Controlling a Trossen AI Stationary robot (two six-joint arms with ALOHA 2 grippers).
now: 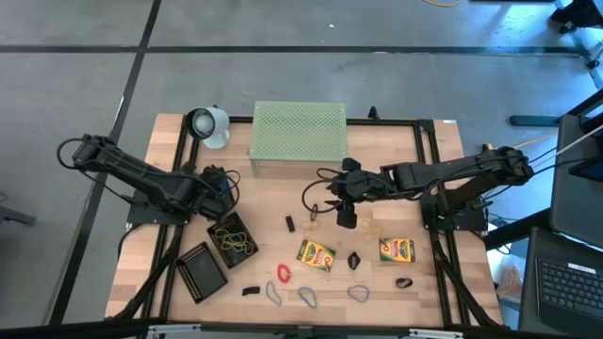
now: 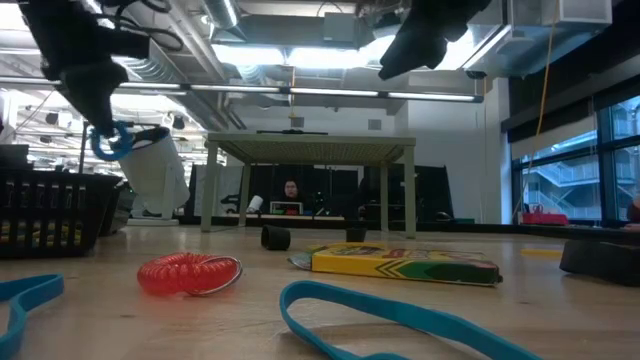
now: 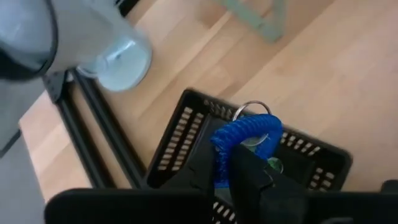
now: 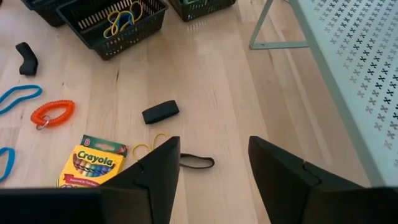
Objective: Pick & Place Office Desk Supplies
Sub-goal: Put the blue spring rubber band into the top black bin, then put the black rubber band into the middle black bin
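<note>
My left gripper (image 2: 95,110) is shut on a blue coiled wrist band (image 3: 245,140) with a metal ring, held in the air over a black mesh tray (image 3: 180,134) at the table's left. My right gripper (image 4: 214,171) stands open above the table's middle, with nothing between its fingers. Under it lie a black band (image 4: 196,163) and a yellow rubber band (image 4: 149,148). Flat on the wood are two crayon boxes (image 1: 317,254) (image 1: 397,250), a red coil (image 1: 283,273), blue bands (image 1: 308,297) (image 1: 358,293) and small black clips (image 1: 353,260). My left gripper pinches the blue coil's lower turns (image 3: 225,167) between its two fingers (image 3: 249,177). The fingers slant down from the table's left. The coil hangs clear of the tray and the table, seen below the fingertips in the low view (image 2: 110,140), its metal ring (image 3: 250,107) on the far side.
A second black tray (image 1: 233,237) holds yellow bands, and a third (image 1: 202,271) lies nearer the front edge. A pale-green perforated stand (image 1: 298,132) is at the far middle, with a white lamp head (image 1: 209,125) to its left. Bare wood lies between the right gripper and the stand.
</note>
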